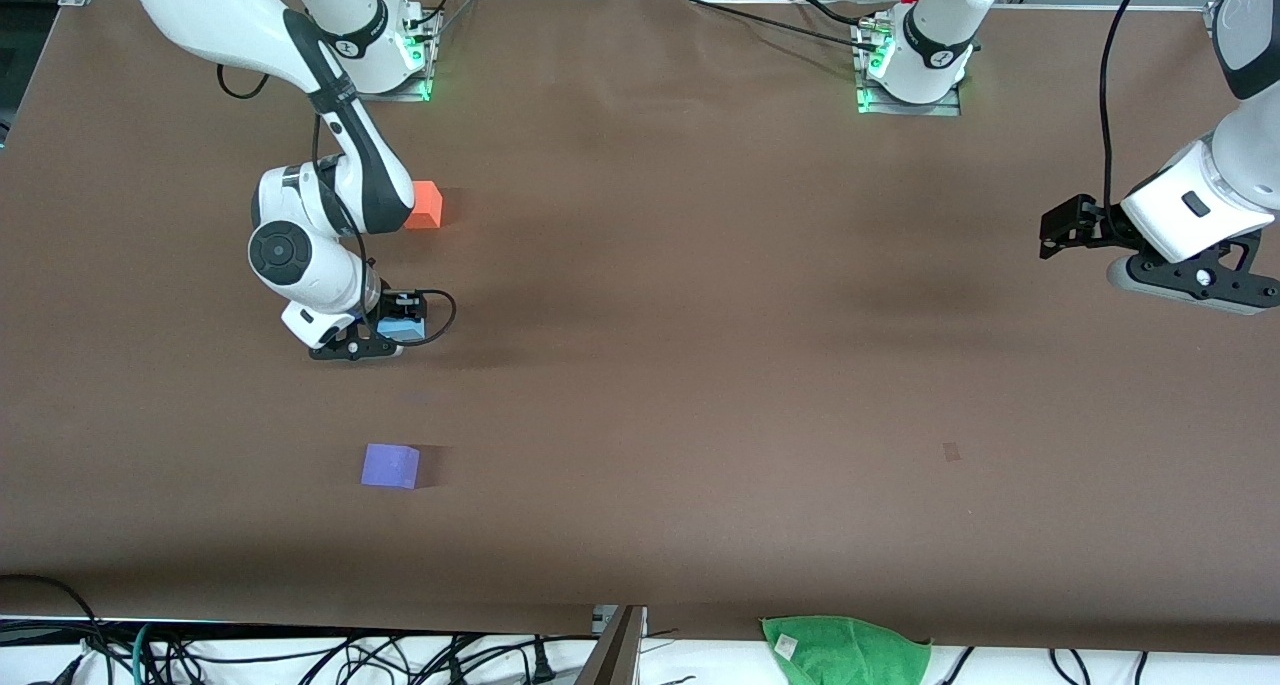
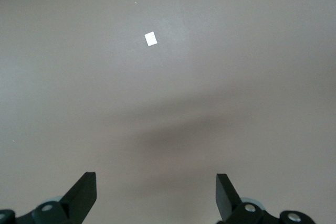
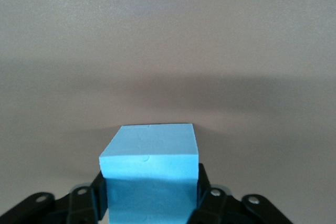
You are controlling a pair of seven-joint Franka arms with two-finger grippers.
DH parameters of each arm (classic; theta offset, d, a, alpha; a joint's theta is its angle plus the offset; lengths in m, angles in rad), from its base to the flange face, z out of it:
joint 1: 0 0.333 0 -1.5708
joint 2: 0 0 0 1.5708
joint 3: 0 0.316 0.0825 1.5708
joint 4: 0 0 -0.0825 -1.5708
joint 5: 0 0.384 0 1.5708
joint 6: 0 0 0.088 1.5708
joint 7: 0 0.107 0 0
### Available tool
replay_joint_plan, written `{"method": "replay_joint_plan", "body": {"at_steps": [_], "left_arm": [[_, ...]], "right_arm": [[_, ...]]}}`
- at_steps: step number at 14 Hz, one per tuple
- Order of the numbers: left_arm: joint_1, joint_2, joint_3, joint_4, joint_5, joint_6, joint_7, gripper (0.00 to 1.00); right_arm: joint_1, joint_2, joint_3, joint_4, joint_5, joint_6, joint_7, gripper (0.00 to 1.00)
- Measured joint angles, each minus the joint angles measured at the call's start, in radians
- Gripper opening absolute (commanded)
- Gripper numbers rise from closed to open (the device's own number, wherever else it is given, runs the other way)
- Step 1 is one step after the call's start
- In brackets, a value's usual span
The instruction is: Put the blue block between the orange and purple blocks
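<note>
My right gripper [image 1: 400, 331] is opening around the blue block [image 1: 405, 327], a light sky-blue cube, low over the brown table. In the right wrist view the blue block [image 3: 149, 153] fills the space between the black fingers [image 3: 205, 190]. The orange block [image 1: 424, 205] lies farther from the front camera than the blue block, partly hidden by the right arm. The purple block [image 1: 390, 465] lies nearer to the front camera. My left gripper [image 1: 1060, 233] is open and empty, in the air at the left arm's end of the table; its fingers [image 2: 84, 192] show over bare table.
A green cloth [image 1: 845, 650] lies at the table's front edge. A small pale mark [image 1: 951, 452] is on the table toward the left arm's end; it also shows in the left wrist view [image 2: 151, 39]. Cables hang along the front edge.
</note>
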Motion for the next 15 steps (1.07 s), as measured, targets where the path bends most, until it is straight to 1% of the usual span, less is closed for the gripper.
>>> {"method": "replay_joint_plan", "body": {"at_steps": [2, 4, 6, 7, 9, 11, 13, 15], "left_arm": [[0.000, 0.000, 0.000, 0.000, 0.000, 0.000, 0.000, 1.00], [0.000, 0.000, 0.000, 0.000, 0.000, 0.000, 0.000, 1.00], [0.000, 0.000, 0.000, 0.000, 0.000, 0.000, 0.000, 1.00], [0.000, 0.000, 0.000, 0.000, 0.000, 0.000, 0.000, 1.00], [0.000, 0.001, 0.000, 0.000, 0.000, 0.001, 0.000, 1.00], [0.000, 0.006, 0.000, 0.000, 0.000, 0.006, 0.000, 1.00], [0.000, 0.013, 0.000, 0.000, 0.000, 0.020, 0.000, 1.00], [-0.001, 0.015, 0.000, 0.000, 0.000, 0.025, 0.000, 1.00]], "right_arm": [[-0.002, -0.001, 0.000, 0.020, 0.007, -0.007, 0.000, 1.00], [-0.002, -0.008, 0.000, 0.092, 0.009, -0.081, 0.000, 1.00], [-0.002, -0.026, 0.001, 0.218, 0.010, -0.226, 0.000, 1.00], [-0.002, -0.041, 0.001, 0.291, 0.011, -0.321, 0.000, 1.00], [-0.002, -0.089, 0.003, 0.405, 0.014, -0.482, 0.000, 1.00], [-0.003, -0.167, 0.002, 0.457, 0.014, -0.552, -0.008, 1.00], [-0.004, -0.241, -0.015, 0.496, 0.014, -0.650, -0.034, 1.00], [-0.006, -0.271, -0.043, 0.541, 0.018, -0.762, -0.066, 1.00]]}}
